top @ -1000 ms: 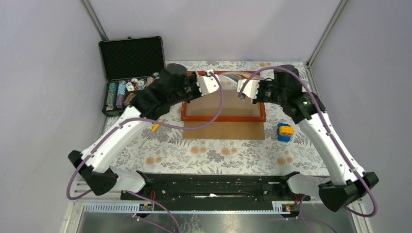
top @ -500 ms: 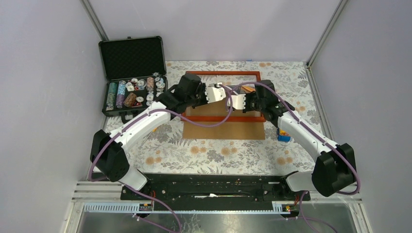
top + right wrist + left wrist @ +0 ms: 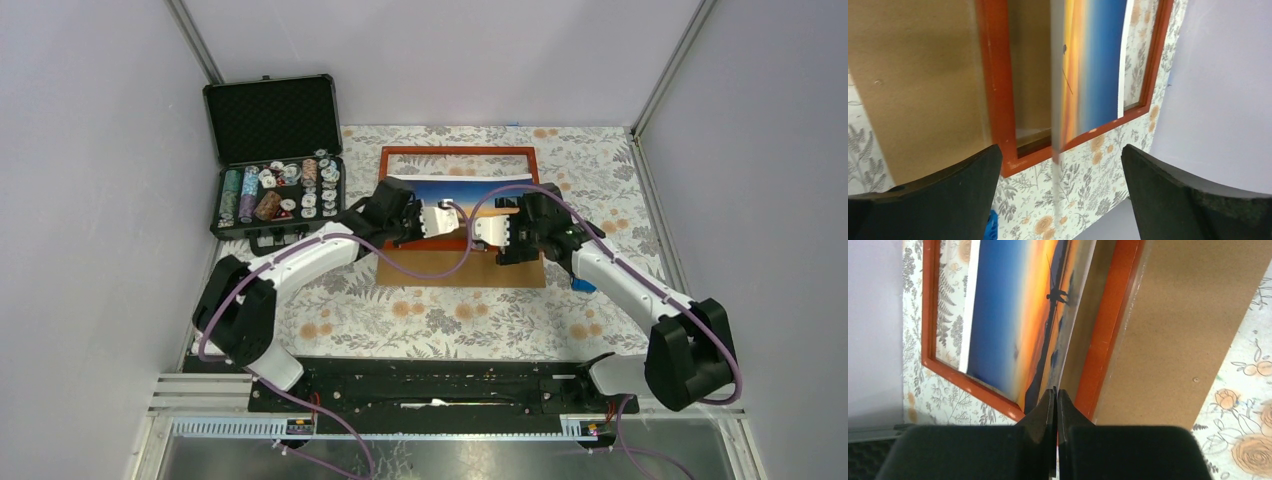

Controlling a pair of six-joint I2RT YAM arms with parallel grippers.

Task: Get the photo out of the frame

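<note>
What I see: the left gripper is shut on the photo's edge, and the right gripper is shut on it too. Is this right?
Only partly. The left gripper is shut on the edge of the photo, but the right gripper is open: the right wrist view shows its fingers wide apart, one on each side of the photo, not touching it.

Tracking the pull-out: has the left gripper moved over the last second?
Yes. The left gripper, shut on the photo, came from the frame far rail toward the near side, closer to the brown backing board.
</note>
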